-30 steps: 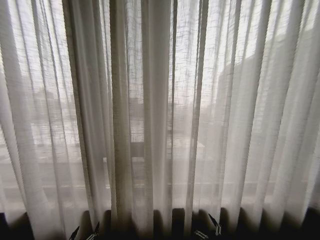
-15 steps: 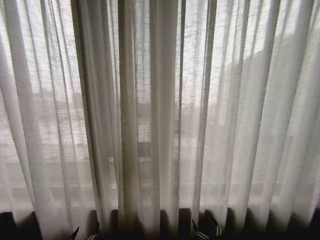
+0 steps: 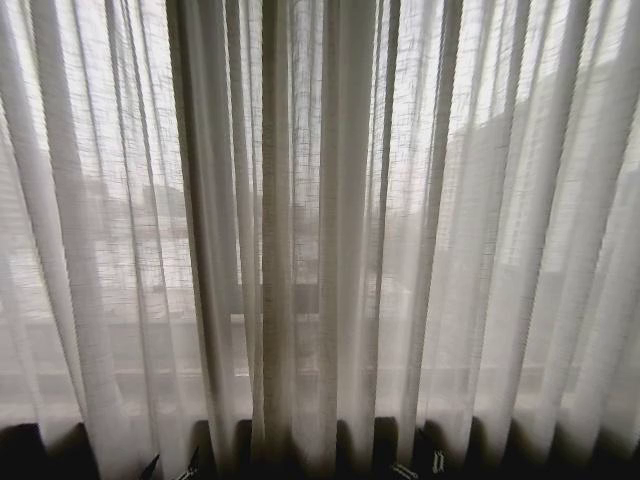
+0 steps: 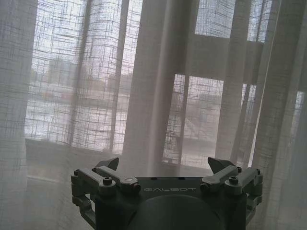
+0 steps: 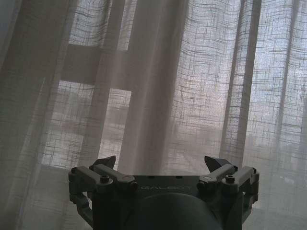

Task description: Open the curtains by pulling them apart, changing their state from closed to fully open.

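Head view: the curtains (image 3: 320,230) hanging closed across the whole window, pleats running vertically, sheer white, beige-grey where bunched mid-frame; left gripper (image 3: 170,467) and right gripper (image 3: 420,466) low at the hem. Left wrist view: left gripper (image 4: 164,167) spread wide, empty, facing fabric. Right wrist view: right gripper (image 5: 161,164) likewise wide, empty.

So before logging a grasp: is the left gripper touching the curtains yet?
Cannot tell. In the left wrist view the left gripper is open facing the curtains, nothing between its fingers, but no view plainly shows contact or gap.
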You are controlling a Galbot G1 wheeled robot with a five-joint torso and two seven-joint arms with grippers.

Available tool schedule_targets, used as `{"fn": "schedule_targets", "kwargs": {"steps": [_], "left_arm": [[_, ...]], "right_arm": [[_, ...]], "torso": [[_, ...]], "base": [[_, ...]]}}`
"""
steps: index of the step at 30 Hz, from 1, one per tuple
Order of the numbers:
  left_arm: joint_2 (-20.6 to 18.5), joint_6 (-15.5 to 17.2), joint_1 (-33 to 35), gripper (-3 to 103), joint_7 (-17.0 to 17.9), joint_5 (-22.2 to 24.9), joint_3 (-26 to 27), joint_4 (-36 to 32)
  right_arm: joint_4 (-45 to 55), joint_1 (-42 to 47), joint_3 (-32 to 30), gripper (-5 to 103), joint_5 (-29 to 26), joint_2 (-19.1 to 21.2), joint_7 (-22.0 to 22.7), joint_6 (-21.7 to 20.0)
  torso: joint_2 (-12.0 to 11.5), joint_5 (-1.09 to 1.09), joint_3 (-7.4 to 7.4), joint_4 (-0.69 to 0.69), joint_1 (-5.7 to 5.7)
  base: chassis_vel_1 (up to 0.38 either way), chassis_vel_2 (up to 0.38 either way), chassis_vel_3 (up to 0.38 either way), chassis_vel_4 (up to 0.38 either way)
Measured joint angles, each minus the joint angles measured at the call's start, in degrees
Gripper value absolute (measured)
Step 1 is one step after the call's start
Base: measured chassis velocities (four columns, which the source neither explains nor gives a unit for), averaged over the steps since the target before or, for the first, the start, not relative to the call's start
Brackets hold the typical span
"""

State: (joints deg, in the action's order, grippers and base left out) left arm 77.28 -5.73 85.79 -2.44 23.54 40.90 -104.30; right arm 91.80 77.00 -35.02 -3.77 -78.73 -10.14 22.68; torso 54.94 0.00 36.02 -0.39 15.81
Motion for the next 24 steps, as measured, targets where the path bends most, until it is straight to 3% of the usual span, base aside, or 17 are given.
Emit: {"fn": "schedule_targets", "kwargs": {"steps": [24], "left_arm": [[0.01, -0.46, -0.2, 100, -0.33, 0.23, 0.02, 1.31]], "right_arm": [[-0.48, -0.19, 0.65, 100, 0.93, 0.0, 0.05, 0.08]], "torso": [[0.0, -0.01, 0.0, 0.0, 0.02]], "base": [[0.054, 0.054, -0.056, -0.056]]}}
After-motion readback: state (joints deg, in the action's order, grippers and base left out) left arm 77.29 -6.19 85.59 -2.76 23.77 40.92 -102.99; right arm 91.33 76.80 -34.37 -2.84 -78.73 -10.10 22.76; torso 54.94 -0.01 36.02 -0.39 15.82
